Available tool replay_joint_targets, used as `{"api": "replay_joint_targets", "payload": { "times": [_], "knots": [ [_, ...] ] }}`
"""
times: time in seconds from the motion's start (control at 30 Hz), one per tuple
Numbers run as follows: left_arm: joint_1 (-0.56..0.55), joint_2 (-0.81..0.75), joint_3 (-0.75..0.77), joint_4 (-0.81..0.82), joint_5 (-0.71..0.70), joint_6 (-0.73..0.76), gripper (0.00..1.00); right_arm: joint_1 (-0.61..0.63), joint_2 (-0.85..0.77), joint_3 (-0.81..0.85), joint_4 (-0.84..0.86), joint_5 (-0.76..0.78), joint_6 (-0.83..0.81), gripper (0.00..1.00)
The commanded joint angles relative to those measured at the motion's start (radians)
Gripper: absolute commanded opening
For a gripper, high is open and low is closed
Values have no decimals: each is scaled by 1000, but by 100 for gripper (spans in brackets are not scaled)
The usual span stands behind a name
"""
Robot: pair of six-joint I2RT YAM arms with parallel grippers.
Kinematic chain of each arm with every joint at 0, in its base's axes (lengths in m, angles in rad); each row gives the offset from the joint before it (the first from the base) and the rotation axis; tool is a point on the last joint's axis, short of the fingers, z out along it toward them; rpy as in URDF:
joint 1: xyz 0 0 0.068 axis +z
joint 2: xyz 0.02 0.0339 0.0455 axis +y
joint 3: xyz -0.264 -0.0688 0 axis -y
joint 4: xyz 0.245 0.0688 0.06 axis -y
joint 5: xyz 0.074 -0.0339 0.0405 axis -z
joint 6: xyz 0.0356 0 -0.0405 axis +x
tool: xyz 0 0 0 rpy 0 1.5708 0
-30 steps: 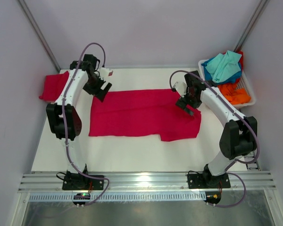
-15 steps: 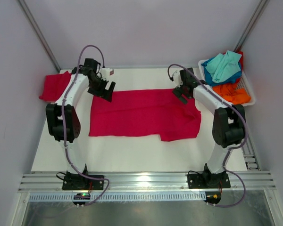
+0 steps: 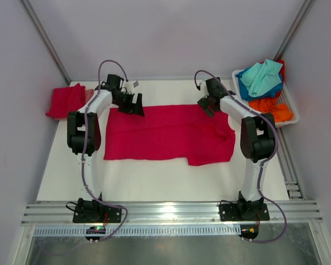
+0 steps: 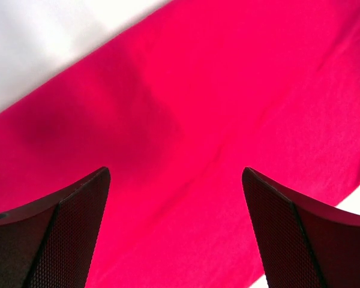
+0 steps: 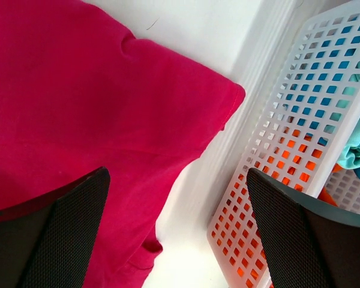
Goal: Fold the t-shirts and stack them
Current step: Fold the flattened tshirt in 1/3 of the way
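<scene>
Crimson t-shirt (image 3: 168, 132) lies flat mid-worktop (image 3: 154, 179), long side running left to right, with a small flap sticking out at the near right edge. It looks part-folded already, into a wide band, but I can't confirm the layer count from above.

- Left pincer (image 3: 135, 105): over the shirt's far-left corner, jaws wide, nothing in them. Wrist view shows only red cloth between the fingers.
- Right pincer (image 3: 207, 105): over the far-right corner, jaws wide, empty. Wrist view shows the rounded cloth corner with the white plastic basket (image 5: 306, 90) just beside it.

Handling, my read:
- Light, soft and limp, with no stiffness, so it will sag and drape from whatever points are held.
- Cloth looks matte, so it should not slip in the pads, but it may drag and wrinkle across the worktop.
- Best hold is the two far corners, right at the edge, pinching through every layer so the lower one doesn't stay behind.
- Keep both corners level or the fold line skews.

Other items:
- Folded red shirt (image 3: 66, 99) sits at the far left edge, well apart; likely the stack spot.
- Teal (image 3: 263, 76), blue (image 3: 244, 85) and orange (image 3: 273, 109) shirts are heaped in the basket, unfolded.
</scene>
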Motion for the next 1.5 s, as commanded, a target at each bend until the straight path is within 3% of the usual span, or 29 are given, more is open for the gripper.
{"api": "replay_joint_targets", "payload": {
  "times": [0.0, 0.3, 0.8, 1.13, 1.33, 1.47],
  "knots": [
    [-1, 62, 60, 59, 62, -60, 92, 3, 13, 41, 43, 26, 17, 99],
    [-1, 140, 105, 59, 62, -69, 92, 3, 69, 128, 5, 37, 30, 99],
    [3, 139, 103, -30, -232, 81, 93, 1, 47, 156, -27, 66, 55, 99],
    [48, 130, 76, -39, -355, 141, 93, 1, -48, 33, -10, 96, 20, 99],
    [66, 119, 43, -28, -352, 140, 93, 0, -70, -97, 57, 165, -39, 99],
    [68, 104, 31, -34, -342, 138, 93, -5, -82, -131, -18, 127, -31, 100]
  ]
}}
